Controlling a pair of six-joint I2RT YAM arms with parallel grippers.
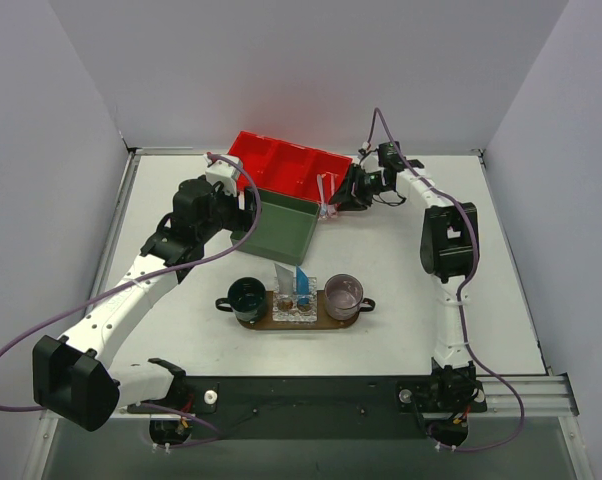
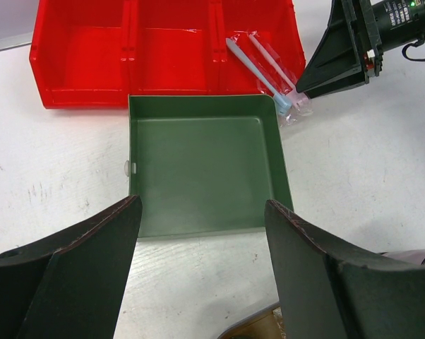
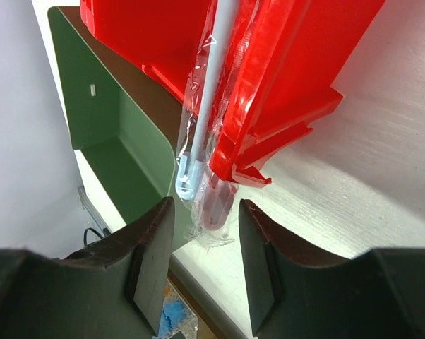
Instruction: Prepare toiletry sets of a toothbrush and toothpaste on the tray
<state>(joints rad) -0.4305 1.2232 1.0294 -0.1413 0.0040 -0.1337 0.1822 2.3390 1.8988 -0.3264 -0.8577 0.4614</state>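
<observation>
Two slim toothbrushes [image 1: 327, 196] in clear wrappers lean out of the red bin's right compartment, one blue-white [image 2: 258, 67], one pink [image 2: 276, 67]. Their heads [image 3: 207, 191] hang over the rim by the green box's corner. My right gripper [image 3: 207, 236] is open, with a finger on each side of those heads and not touching them; it also shows in the top view [image 1: 336, 202]. My left gripper [image 2: 202, 219] is open and empty above the near edge of the green box. The brown oval tray [image 1: 281, 320] holds a white tube [image 1: 282, 277] and a blue tube [image 1: 302, 281], both upright.
The red divided bin [image 1: 286, 165] stands at the back, with the empty green box [image 1: 281, 225] touching its front. A dark mug [image 1: 246, 296] and a purplish clear mug [image 1: 343, 294] stand at the tray's ends. Grey walls close in the table.
</observation>
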